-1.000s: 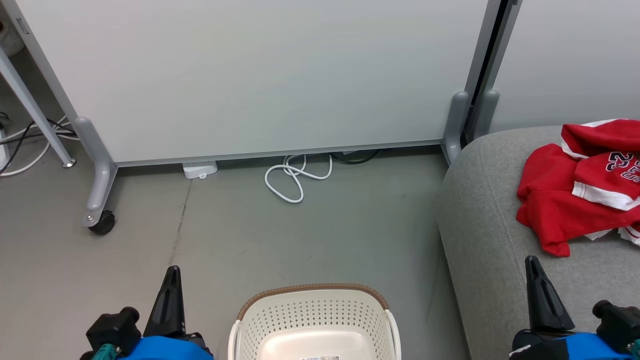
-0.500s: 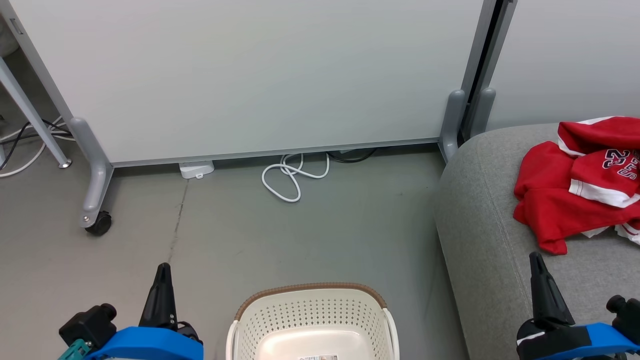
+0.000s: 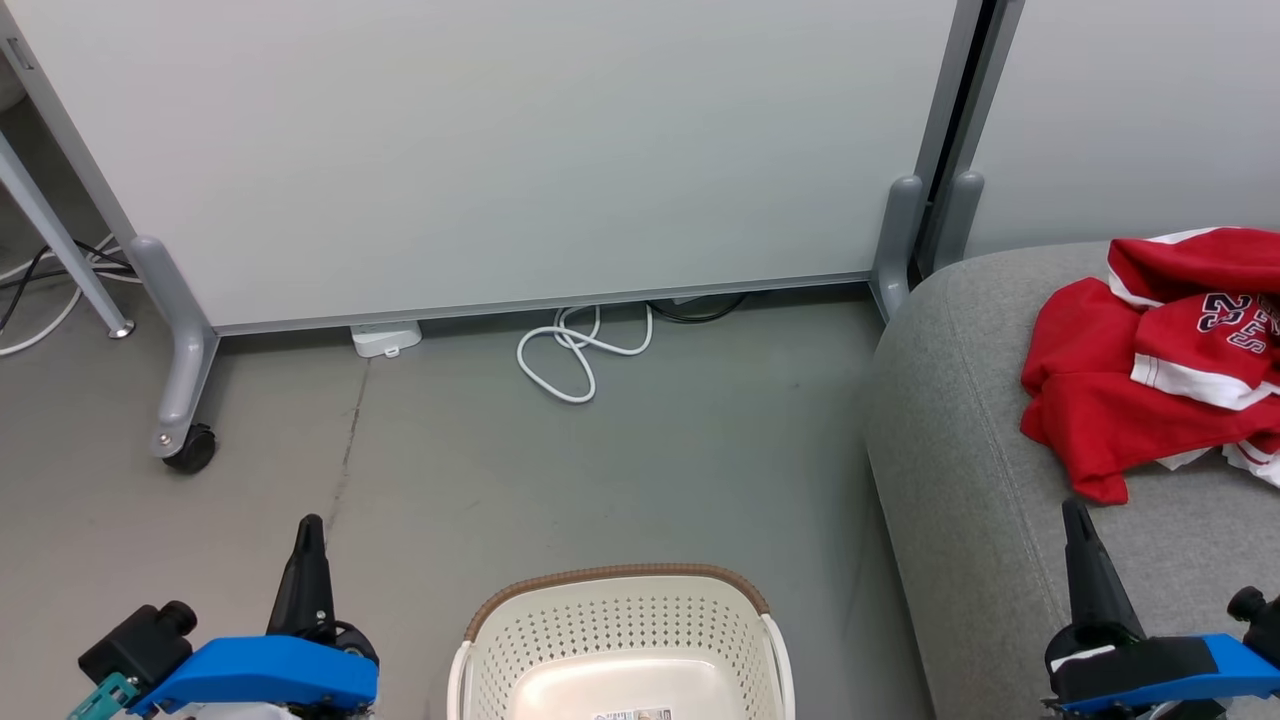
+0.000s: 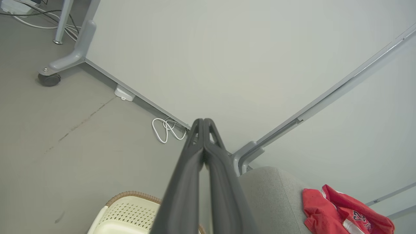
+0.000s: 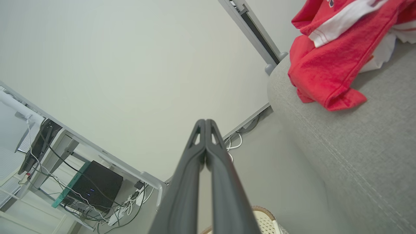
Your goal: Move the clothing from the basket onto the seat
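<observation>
The red clothing [image 3: 1160, 360] with white trim and lettering lies crumpled on the light-grey seat [image 3: 960, 460] at the right; it also shows in the left wrist view [image 4: 341, 211] and right wrist view [image 5: 328, 55]. The cream basket [image 3: 620, 640] with a brown rim stands on the floor at the bottom centre, and the part of its inside that shows holds no clothing. My left gripper [image 3: 308, 530] is shut with nothing in it, left of the basket. My right gripper [image 3: 1075, 515] is shut and empty above the seat's front, just below the clothing.
A pale wheeled partition [image 3: 500, 150] stands across the back, with a caster [image 3: 185, 450] at the left. A coiled white cable [image 3: 575, 355] lies on the grey floor before it. A metal leg [image 3: 60, 250] and cables are at the far left.
Both arms have shifted slightly up and outward in the head view. The head camera has shifted slightly, moving the whole scene a little left.
</observation>
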### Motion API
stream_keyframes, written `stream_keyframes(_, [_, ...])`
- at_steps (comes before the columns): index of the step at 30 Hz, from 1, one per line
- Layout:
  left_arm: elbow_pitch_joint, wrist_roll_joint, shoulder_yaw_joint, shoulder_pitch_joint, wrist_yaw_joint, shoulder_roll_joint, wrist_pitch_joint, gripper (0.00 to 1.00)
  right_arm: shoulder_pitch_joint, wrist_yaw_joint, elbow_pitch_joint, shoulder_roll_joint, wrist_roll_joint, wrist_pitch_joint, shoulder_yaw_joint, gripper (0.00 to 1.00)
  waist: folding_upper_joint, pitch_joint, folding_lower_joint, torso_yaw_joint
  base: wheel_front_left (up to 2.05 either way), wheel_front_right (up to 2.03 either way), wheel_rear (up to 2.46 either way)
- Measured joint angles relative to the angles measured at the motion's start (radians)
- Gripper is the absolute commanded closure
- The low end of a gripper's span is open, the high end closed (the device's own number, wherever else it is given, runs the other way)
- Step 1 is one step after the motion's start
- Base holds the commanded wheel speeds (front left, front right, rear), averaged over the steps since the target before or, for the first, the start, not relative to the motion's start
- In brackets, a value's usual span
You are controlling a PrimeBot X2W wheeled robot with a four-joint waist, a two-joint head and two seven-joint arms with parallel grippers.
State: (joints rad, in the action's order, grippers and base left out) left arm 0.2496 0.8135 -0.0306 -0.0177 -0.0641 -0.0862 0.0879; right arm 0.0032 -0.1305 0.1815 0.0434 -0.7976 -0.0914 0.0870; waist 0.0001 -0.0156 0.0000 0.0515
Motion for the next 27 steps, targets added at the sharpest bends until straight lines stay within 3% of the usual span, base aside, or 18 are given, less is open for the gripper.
stream_keyframes(27, [0.0,0.316,0.057,-0.031,-0.025,0.016,-0.079,1.0,-0.044,0.0,0.026,0.001,-0.32,0.081,0.011,1.0,-0.0001,0.006,0.0,-0.016,0.0,0.0,0.0])
